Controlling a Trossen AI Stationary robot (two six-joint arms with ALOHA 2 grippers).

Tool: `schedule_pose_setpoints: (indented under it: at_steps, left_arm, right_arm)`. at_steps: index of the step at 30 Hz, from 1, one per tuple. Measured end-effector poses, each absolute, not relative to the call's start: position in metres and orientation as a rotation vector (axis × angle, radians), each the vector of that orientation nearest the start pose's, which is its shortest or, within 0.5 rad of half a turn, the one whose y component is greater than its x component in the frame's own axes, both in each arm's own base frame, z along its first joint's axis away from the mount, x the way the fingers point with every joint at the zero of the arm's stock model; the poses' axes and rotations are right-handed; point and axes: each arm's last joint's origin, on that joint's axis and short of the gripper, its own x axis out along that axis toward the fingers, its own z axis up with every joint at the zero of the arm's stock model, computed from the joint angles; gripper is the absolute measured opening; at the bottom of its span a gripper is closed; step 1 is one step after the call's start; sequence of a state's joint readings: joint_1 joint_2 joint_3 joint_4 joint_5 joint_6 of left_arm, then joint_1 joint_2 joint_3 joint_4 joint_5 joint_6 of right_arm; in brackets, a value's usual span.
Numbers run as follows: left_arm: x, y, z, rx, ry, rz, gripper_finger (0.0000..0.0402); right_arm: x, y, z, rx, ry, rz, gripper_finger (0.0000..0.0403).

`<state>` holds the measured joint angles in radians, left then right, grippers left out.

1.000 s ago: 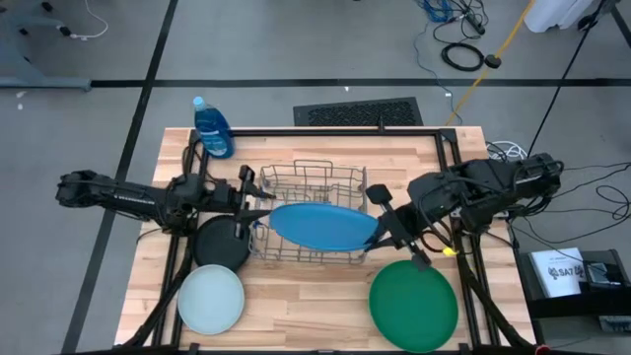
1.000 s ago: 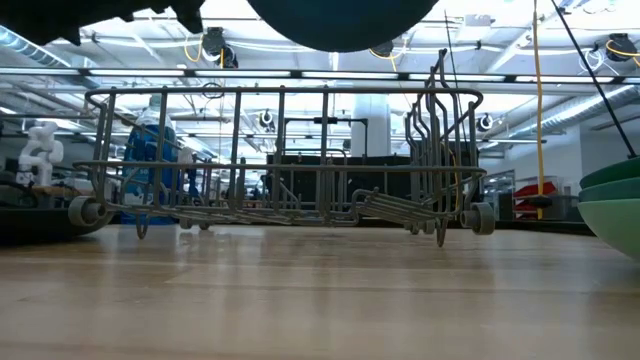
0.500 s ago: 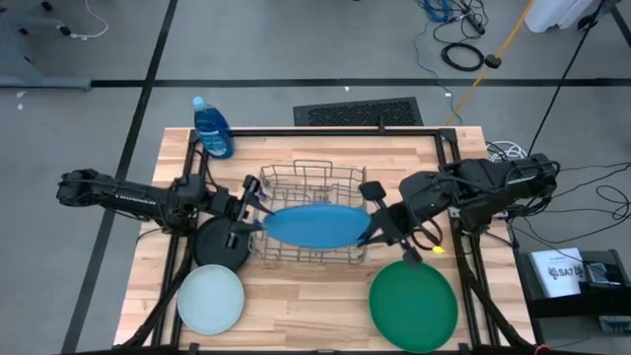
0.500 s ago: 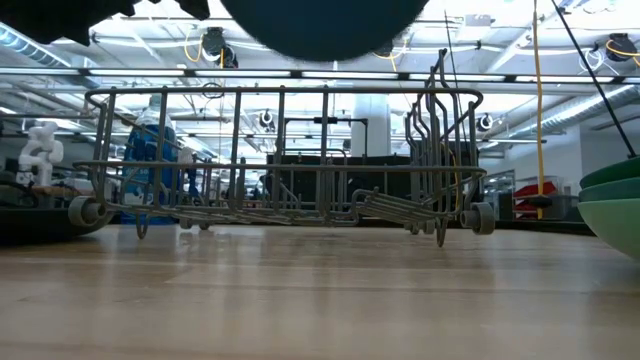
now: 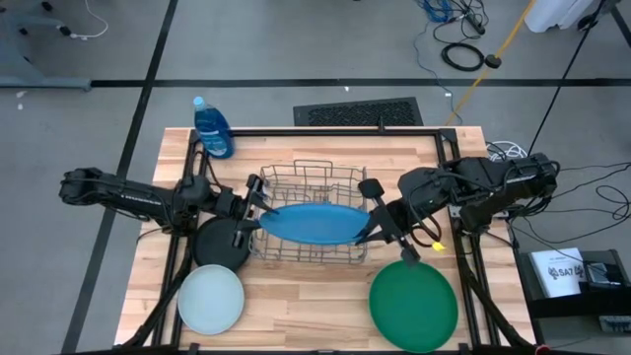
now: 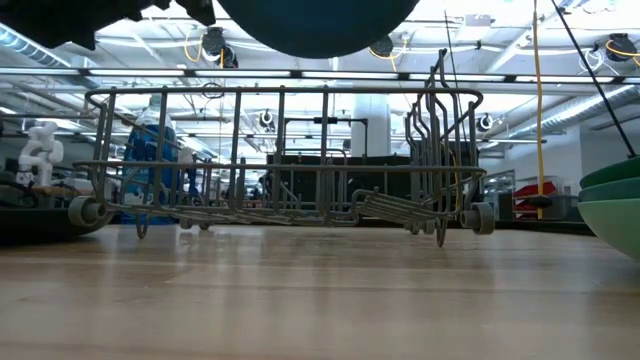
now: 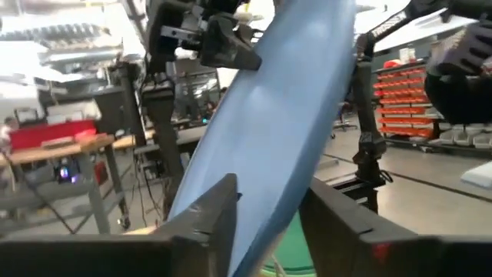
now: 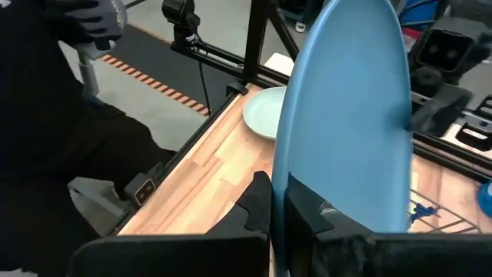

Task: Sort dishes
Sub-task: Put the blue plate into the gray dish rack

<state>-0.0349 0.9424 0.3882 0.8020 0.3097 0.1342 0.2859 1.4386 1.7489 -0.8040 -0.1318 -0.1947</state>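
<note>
A large blue plate (image 5: 311, 224) hangs steeply tilted over the grey wire rack (image 5: 314, 187), between my two grippers. My left gripper (image 5: 258, 217) is at its left rim, and my right gripper (image 5: 373, 229) is shut on its right rim. On the table rest a black plate (image 5: 220, 244), a pale blue-white plate (image 5: 210, 299) near the front left, and a dark green plate (image 5: 414, 304) at the front right. The low view shows a light green plate (image 6: 612, 218) lying under the dark green one. The blue plate's underside (image 6: 315, 20) shows dark there. My left gripper has the blue plate's left rim (image 7: 265, 231) between its two fingers (image 7: 207, 223), one on each face. They come about level from the table's left. The plate is clear of the rack. My right gripper pinches the opposite rim (image 8: 307, 177) between its two fingers (image 8: 257, 204), slanting down from the table's right.
A blue soap bottle (image 5: 212, 128) stands at the table's far left corner. The rack has upright wire tines (image 6: 440, 150) at one end. Dark frame bars (image 5: 449, 148) run along the table's edges. Bare wood lies between the front plates.
The blue plate has shifted a little toward the table's left, and its left rim has come in between my left gripper's fingers. My left gripper has tipped slightly. The plate stays clear above the rack, with my right gripper shut on it.
</note>
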Motion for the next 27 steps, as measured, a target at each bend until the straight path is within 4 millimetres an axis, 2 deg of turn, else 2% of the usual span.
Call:
schedule_pose_setpoints:
  at_steps: [4,6,12,16,23,26,27]
  left_arm:
    - [0.196,-0.017,0.263,0.235,-0.296,-0.358,0.0038]
    - [0.195,-0.018,0.264,0.246,-0.309,-0.376,0.0016]
    - [0.194,-0.021,0.266,0.218,-0.323,-0.350,0.0010]
    - [0.190,-0.021,0.266,0.212,-0.275,-0.321,0.0010]
    - [0.169,-0.019,0.270,0.171,-0.191,-0.287,0.0009]
    - [0.156,-0.015,0.272,0.098,-0.151,-0.216,0.0008]
    - [0.152,-0.012,0.273,0.077,-0.148,-0.125,0.0004]
  right_arm:
    - [0.273,0.082,0.452,-0.213,0.451,0.443,0.0011]
    - [0.273,0.081,0.454,-0.212,0.438,0.433,0.0022]
    - [0.275,0.077,0.453,-0.212,0.450,0.359,0.0062]
    - [0.272,0.075,0.446,-0.200,0.533,0.323,0.0111]
    - [0.262,0.070,0.433,-0.197,0.710,0.222,0.0206]
    - [0.253,0.066,0.431,-0.210,0.776,0.161,0.0229]
    - [0.249,0.065,0.431,-0.214,0.789,0.155,0.0233]
